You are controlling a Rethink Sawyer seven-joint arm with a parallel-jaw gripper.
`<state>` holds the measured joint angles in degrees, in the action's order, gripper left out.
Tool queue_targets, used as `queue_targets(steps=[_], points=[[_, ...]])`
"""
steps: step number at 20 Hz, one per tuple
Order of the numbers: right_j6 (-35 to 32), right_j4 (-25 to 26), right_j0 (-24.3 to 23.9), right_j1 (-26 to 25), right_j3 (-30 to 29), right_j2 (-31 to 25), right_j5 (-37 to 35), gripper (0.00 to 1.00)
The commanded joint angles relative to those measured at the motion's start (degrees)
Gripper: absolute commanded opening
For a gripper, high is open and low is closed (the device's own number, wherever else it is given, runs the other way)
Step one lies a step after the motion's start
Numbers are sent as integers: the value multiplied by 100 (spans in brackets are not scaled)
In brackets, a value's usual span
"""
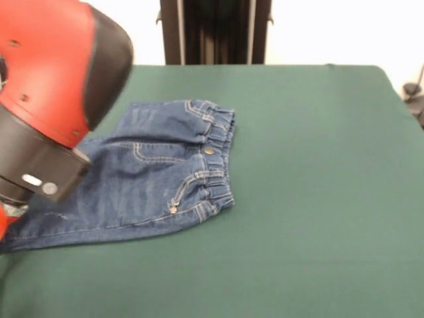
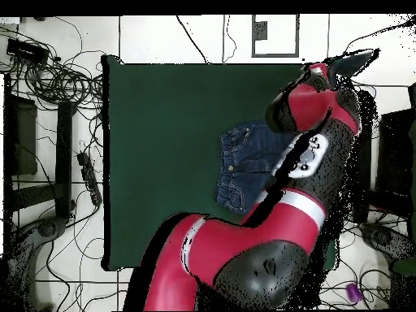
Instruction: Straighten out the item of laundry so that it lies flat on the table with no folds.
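The small blue denim jeans lie on the dark green table, left of its middle. The elastic waistband points to the picture's right and is bunched. The legs run left, and one reaches the left edge. My red and black arm hangs over the leg ends and hides them. In the overhead view the jeans lie near the right side of the table, partly under the arm. The gripper itself is hidden in the front view.
The black pedestal stands at the table's far side. Cables and gear lie on the floor to the left of the table in the overhead view. A dark object stands off the table's right edge in the front view.
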<state>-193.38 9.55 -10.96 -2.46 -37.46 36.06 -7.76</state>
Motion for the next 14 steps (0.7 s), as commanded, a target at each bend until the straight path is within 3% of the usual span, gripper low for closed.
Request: queue_targets(steps=[1, 9, 14], points=[[1068, -259, -1286, 1709, -2573, -4571, 207, 0], [715, -272, -1506, 2021, -2889, -4881, -546, 0], [396, -326, -1129, 1987, -2621, -4213, -1146, 0]])
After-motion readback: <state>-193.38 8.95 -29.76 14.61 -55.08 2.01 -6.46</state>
